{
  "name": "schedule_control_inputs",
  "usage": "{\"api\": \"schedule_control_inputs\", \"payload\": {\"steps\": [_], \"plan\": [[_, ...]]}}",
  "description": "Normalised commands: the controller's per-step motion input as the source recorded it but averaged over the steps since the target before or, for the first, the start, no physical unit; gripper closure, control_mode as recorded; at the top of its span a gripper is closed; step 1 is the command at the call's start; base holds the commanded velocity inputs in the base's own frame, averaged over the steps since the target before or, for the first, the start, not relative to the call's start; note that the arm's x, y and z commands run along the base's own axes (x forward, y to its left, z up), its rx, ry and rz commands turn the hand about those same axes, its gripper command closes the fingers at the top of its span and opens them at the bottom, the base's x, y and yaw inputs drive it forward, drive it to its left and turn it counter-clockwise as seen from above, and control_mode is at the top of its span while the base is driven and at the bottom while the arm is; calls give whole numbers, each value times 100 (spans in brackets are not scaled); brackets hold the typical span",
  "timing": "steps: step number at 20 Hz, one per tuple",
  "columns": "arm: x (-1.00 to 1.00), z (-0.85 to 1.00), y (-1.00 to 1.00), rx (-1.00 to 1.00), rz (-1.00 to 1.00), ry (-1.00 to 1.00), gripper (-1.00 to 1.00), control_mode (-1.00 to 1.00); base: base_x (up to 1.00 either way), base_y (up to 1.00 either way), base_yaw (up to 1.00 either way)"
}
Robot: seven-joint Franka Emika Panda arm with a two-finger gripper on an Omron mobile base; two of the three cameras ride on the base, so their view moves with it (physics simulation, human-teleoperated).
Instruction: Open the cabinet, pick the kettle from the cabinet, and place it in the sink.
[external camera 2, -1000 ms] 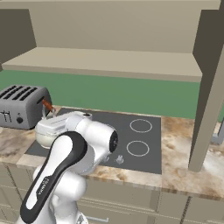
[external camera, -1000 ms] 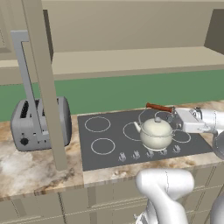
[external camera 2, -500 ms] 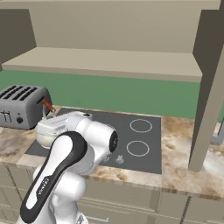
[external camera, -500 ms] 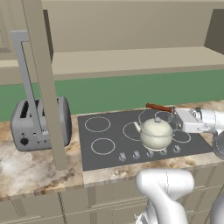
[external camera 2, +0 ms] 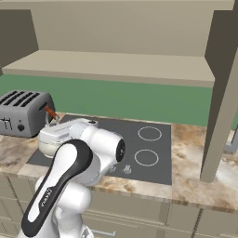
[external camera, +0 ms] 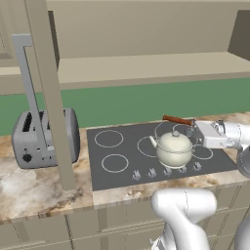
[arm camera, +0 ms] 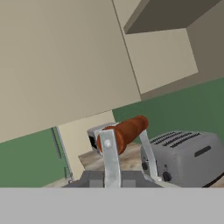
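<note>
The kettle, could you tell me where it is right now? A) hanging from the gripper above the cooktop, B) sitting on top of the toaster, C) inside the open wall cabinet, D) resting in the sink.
A: the gripper is shut on the kettle's brown wooden grip, over the black cooktop.

There is one kettle (external camera: 174, 148), one toaster (external camera: 43, 137), and one cooktop (external camera: 117, 173) with five ring burners and a row of five small knobs. One open cabinet (external camera: 141, 68) has two doors swung out.
</note>
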Motion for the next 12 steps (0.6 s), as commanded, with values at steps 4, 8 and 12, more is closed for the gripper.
{"api": "schedule_control_inputs", "payload": {"steps": [4, 8, 12], "plan": [[0, 0, 0, 0, 0, 0, 100, -100, 0, 0, 0], [0, 0, 0, 0, 0, 0, 100, 100, 0, 0, 0], [0, 0, 0, 0, 0, 0, 100, 100, 0, 0, 0]]}}
